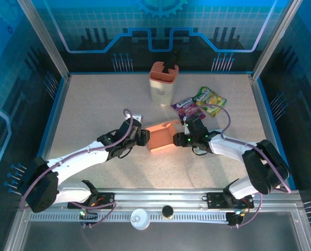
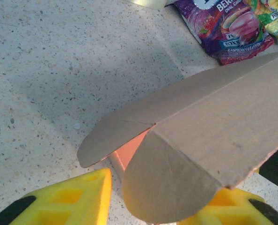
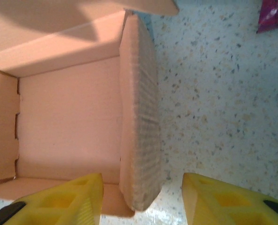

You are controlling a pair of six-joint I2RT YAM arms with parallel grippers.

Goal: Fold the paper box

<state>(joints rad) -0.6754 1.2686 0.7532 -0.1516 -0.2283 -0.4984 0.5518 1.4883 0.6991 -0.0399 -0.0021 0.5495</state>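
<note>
The paper box (image 1: 163,137) lies open in the middle of the table, pink-orange inside and grey-brown outside. My left gripper (image 1: 144,137) is at its left end. In the left wrist view a rounded grey flap (image 2: 169,180) hangs between the yellow fingers (image 2: 64,201), with a gap on the left side; the jaws stand open. My right gripper (image 1: 179,139) is at the box's right end. In the right wrist view it straddles an upright side flap (image 3: 139,136), one finger (image 3: 59,201) inside the box (image 3: 64,117) and the other outside, clear of the flap. Its jaws are open.
An orange and cream holder (image 1: 163,81) stands at the back centre. A purple snack bag (image 1: 188,107) and a yellow-green one (image 1: 211,98) lie just behind the right gripper; the purple bag (image 2: 232,28) is near the box's far corner. A small white item (image 1: 136,118) lies on the front rail.
</note>
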